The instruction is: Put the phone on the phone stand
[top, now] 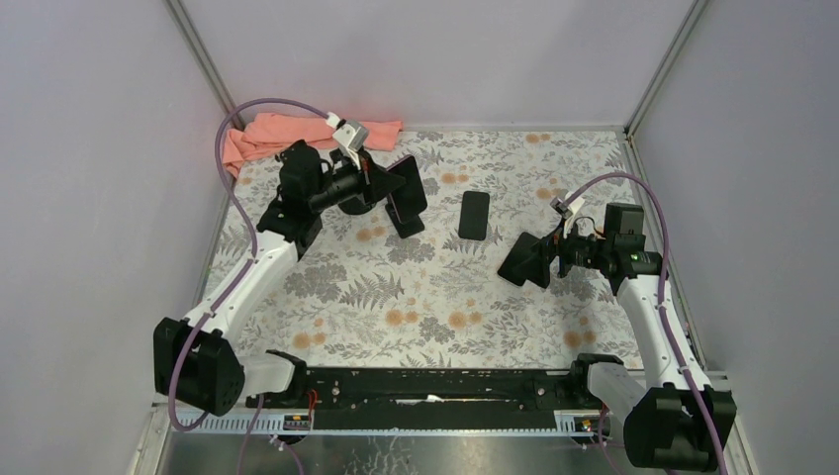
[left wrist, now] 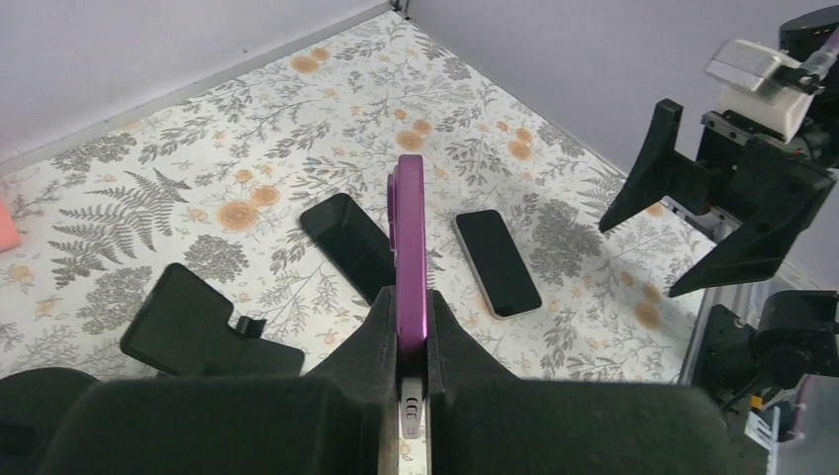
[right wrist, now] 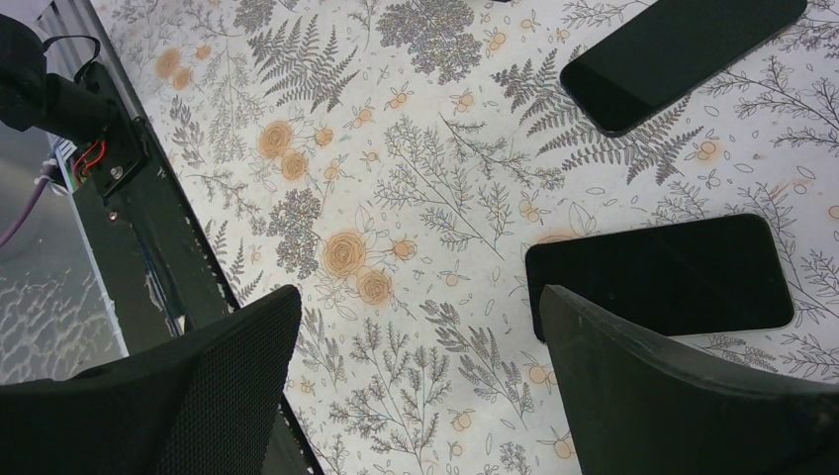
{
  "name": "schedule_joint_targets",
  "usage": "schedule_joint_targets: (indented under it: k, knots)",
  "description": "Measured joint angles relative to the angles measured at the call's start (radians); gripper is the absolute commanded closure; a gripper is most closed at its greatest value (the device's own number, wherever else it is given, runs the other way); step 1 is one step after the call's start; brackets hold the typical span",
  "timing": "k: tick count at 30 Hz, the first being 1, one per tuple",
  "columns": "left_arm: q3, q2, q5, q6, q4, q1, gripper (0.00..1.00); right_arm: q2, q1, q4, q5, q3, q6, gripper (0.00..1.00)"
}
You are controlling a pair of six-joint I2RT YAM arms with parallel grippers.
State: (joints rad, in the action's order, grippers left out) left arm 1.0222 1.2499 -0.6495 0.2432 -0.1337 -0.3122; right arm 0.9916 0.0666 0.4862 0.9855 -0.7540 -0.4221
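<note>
Left gripper (left wrist: 410,315) clamped on the purple phone (left wrist: 409,233), which is held on edge in the air toward the far-left corner of the floral bench (top: 396,297). The black phone stand (left wrist: 193,325) sits on the surface just beside and below the phone, apart from it. Right gripper (top: 526,261) hangs toward the right edge, jaws wide apart, near a dark phone (right wrist: 658,277) lying flat mid-bench. Pink cloth (top: 267,134) bunched in the far-left corner.
</note>
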Motion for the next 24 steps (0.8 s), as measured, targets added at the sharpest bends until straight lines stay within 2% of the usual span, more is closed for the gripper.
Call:
schedule_joint_targets:
  k: [18,24]
  knots:
    - [0.154,0.288,-0.088,-0.101,0.032,0.110,1.00,0.000,0.000,-0.003,-0.009,0.004,0.000,0.01]
    - [0.209,0.374,-0.095,-0.139,0.041,0.117,1.00,0.000,0.000,-0.003,-0.009,0.006,0.000,0.01]
